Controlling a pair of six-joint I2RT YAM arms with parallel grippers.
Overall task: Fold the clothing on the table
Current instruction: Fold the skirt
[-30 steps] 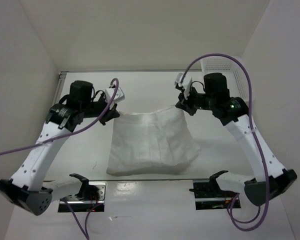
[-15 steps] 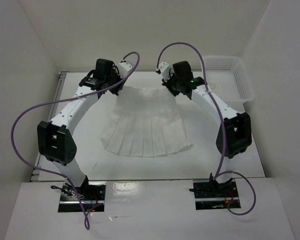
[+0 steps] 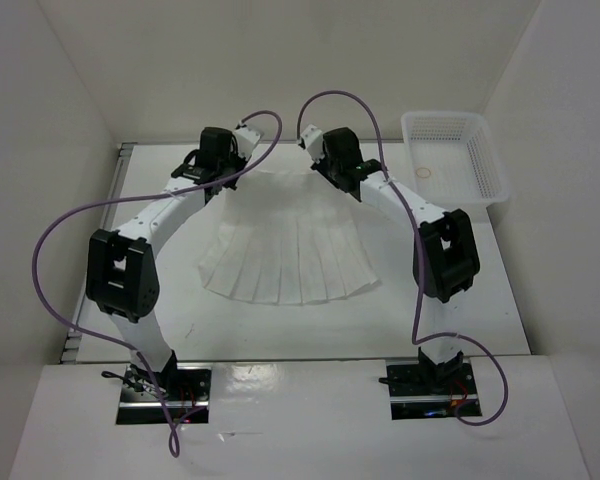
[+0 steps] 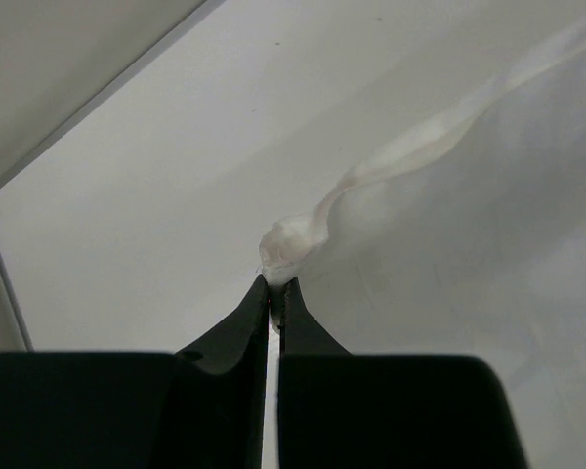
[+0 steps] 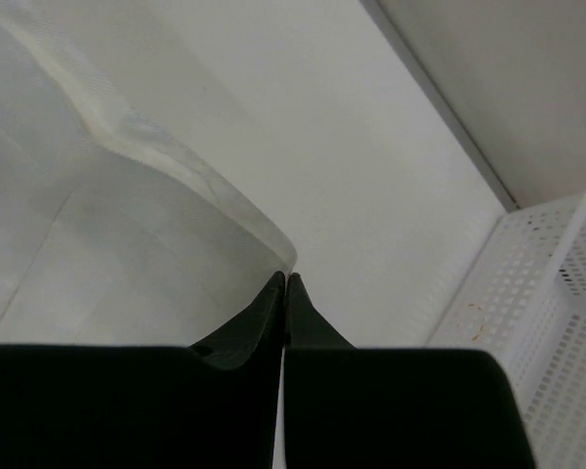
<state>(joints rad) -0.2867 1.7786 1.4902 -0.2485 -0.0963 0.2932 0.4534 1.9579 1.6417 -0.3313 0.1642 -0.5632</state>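
**A:** Pleated skirt (image 3: 290, 258) hangs fanned out over the middle of the table (image 3: 420, 320), waistband toward the far side. A second ago it was held higher and nearer the front.

**B:** Who has hold of it?

**A:** Both. The left gripper (image 4: 273, 290) is clamped on the left waist corner, and the right gripper (image 5: 285, 283) is pinched on the right one.

**B:** And the mesh basket (image 3: 495, 175)?

**A:** It's at the far right, well apart from the cloth.

**B:** So the skirt is spread, and I judge no fold is made yet.
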